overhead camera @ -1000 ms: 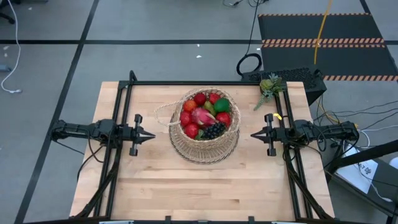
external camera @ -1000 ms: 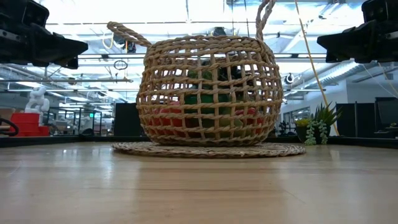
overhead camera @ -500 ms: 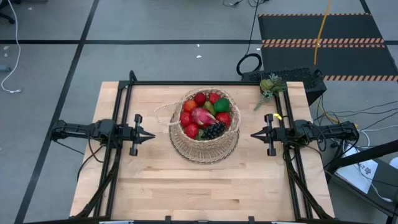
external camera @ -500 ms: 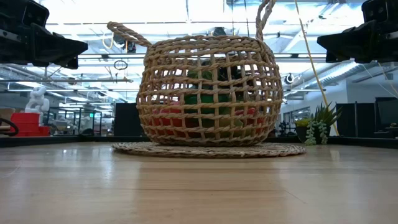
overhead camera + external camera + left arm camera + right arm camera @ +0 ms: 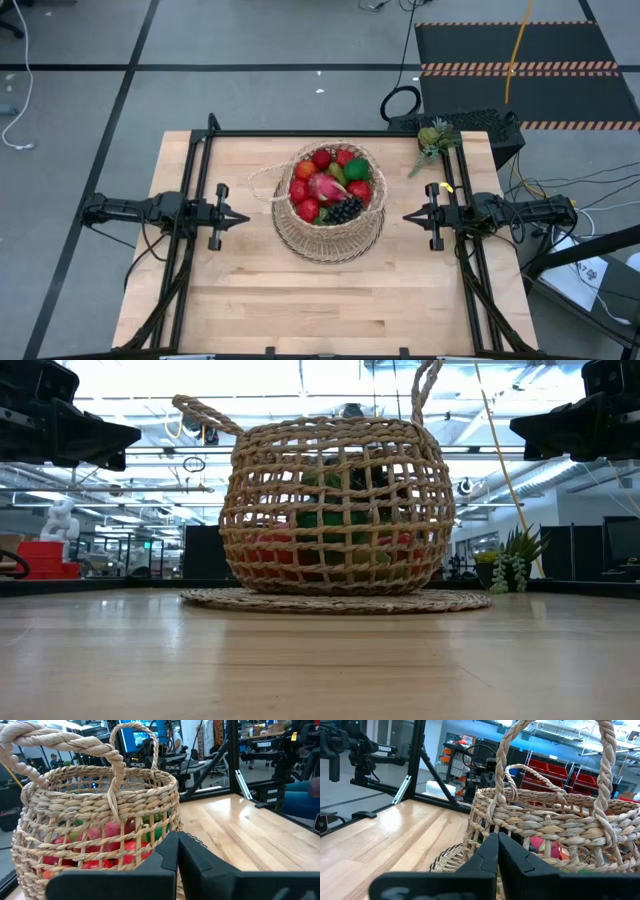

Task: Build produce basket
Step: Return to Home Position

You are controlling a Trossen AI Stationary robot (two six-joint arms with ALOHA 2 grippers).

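We see the large round tan woven wicker basket (image 5: 300, 236) at the middle of the pale wooden surface (image 5: 320, 300), holding the small toy produce (image 5: 330, 187): red, pink, perhaps a lime. The left end effector (image 5: 245, 217) and right end effector (image 5: 407, 216) flank it, well apart, fingers pressed together.

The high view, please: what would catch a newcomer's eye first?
The large round tan wicker basket stands at the middle of the wooden table, filled with toy produce: red round fruits, a pink dragon fruit, dark grapes and a green lime. The left gripper and right gripper flank it, apart, both shut.
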